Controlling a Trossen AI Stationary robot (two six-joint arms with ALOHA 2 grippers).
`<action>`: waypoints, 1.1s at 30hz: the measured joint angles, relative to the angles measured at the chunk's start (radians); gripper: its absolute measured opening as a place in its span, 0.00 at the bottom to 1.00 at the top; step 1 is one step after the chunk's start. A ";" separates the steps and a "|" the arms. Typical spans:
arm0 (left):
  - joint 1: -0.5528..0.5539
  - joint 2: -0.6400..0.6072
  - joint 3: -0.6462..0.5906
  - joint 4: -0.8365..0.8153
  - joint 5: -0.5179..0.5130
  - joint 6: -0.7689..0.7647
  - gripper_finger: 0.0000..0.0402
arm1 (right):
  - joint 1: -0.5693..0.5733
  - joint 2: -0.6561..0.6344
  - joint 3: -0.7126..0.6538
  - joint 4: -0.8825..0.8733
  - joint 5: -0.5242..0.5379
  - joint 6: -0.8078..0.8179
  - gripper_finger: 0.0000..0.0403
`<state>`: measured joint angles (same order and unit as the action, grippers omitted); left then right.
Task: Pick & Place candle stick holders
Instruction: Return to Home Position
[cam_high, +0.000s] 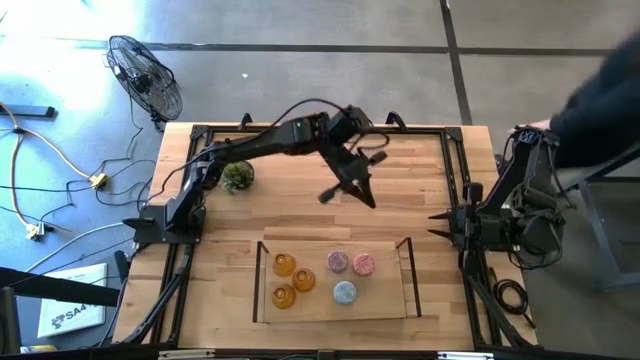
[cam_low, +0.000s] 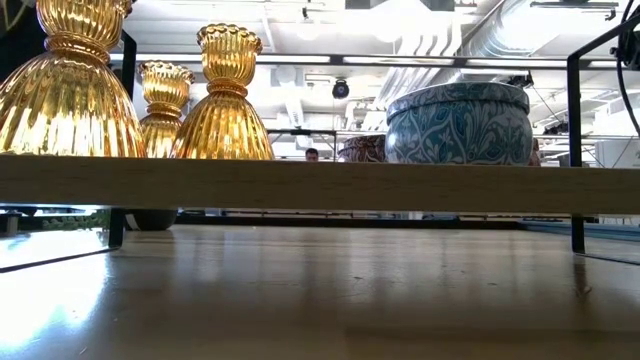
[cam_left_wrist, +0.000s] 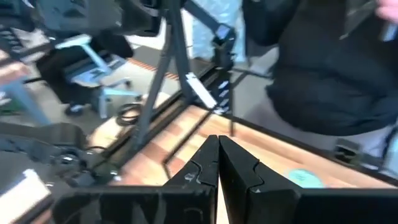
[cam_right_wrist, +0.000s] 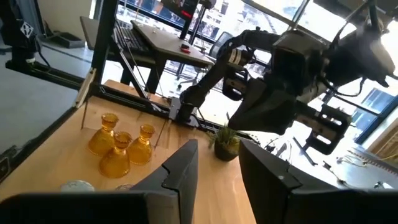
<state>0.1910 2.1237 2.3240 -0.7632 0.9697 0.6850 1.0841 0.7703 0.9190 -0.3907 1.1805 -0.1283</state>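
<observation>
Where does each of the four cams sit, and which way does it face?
High: above the table, straight down; left arm reaches mid-table, right arm folded at the right edge.
Low: table height, level across at the shelf edge; no arm shows.
Left wrist: past its own shut jaws toward a person beyond the table edge.
Right wrist: past its own open jaws across the table at the left arm.
Shared: amber holders in high, low and right wrist.
</observation>
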 joint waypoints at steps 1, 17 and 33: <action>0.009 0.000 0.000 -0.023 0.030 0.010 0.00 | -0.005 -0.007 0.003 -0.003 -0.004 -0.001 0.28; -0.015 -0.291 0.001 -0.468 -0.333 -0.050 0.00 | -0.011 -0.296 0.134 -0.335 -0.034 0.043 0.28; -0.115 -0.730 -0.254 -0.541 -1.104 -0.525 0.00 | -0.011 -0.442 -0.092 -0.329 -0.008 0.099 0.28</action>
<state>0.0758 1.3935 2.0702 -1.3040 -0.1338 0.1597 1.0729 0.3286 0.8268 -0.7202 1.1725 -0.0289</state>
